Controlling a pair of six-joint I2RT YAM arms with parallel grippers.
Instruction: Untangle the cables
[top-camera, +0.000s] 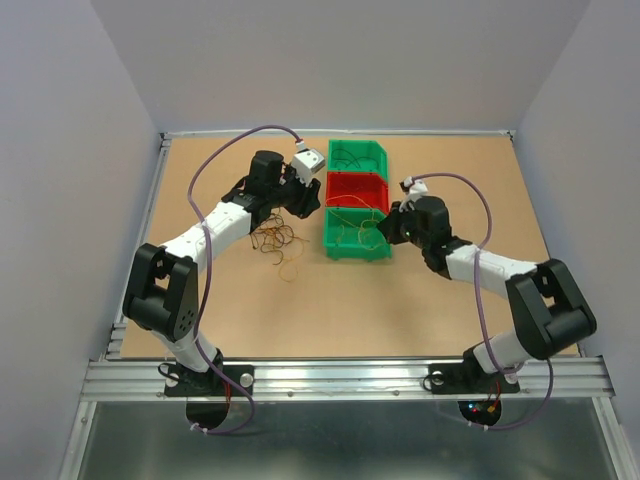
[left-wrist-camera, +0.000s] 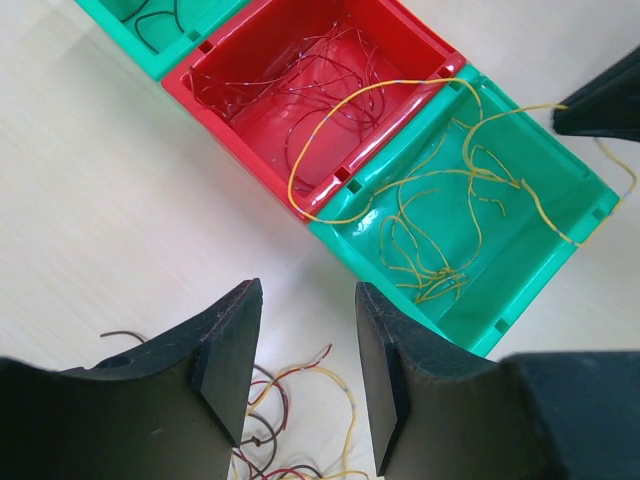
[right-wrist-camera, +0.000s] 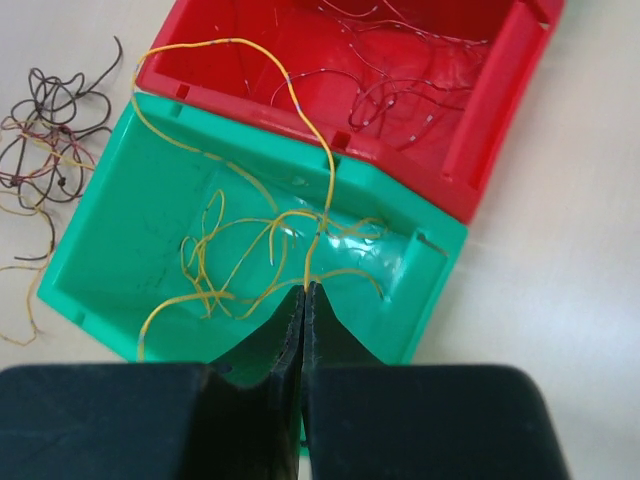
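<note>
A loose tangle of thin dark, reddish and yellow cables (top-camera: 277, 238) lies on the table left of the bins; it also shows in the left wrist view (left-wrist-camera: 290, 425) and the right wrist view (right-wrist-camera: 45, 150). My left gripper (left-wrist-camera: 308, 375) is open and empty well above the table, between this tangle and the bins. My right gripper (right-wrist-camera: 305, 290) is shut on a long yellow cable (right-wrist-camera: 300, 110) that loops up over the red bin's rim. It hovers over the near green bin (right-wrist-camera: 120, 230), which holds several yellow cables (right-wrist-camera: 250, 250). The red bin (left-wrist-camera: 300, 90) holds reddish cables.
Three bins stand in a row at mid-table: far green (top-camera: 357, 155) with dark wires, red (top-camera: 356, 189), near green (top-camera: 355, 237). The thick purple arm cables (top-camera: 225, 150) arch above both arms. Walls enclose the table on three sides.
</note>
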